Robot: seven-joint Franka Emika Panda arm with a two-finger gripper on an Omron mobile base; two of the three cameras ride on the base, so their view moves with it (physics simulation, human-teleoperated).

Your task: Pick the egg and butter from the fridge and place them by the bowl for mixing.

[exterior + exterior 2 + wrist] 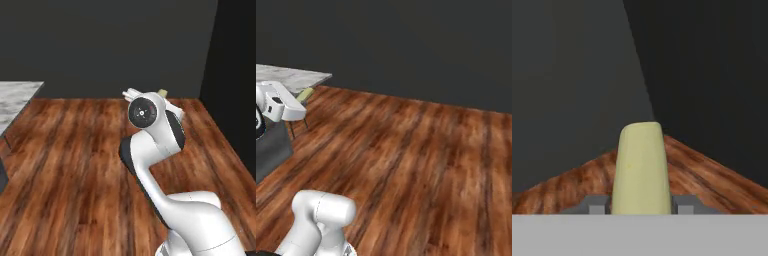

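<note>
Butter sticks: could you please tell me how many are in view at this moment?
1. The butter is clamped in the claw, held above the wood floor. Others may lie outside these views.

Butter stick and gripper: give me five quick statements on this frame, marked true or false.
1. The gripper is shut on the butter. True.
2. The butter is lying on the wooden floor. False: it is held in the air, sticking out forward between the fingers, with the floor far below it.
3. A grey marble counter shows at the left edge of the left base view. True.
4. The gripper holds a white egg. False: the thing in its jaws is the yellowish stick.
5. In the right base view the butter's tip shows just past the white hand, in front of the counter's edge. True.
</note>
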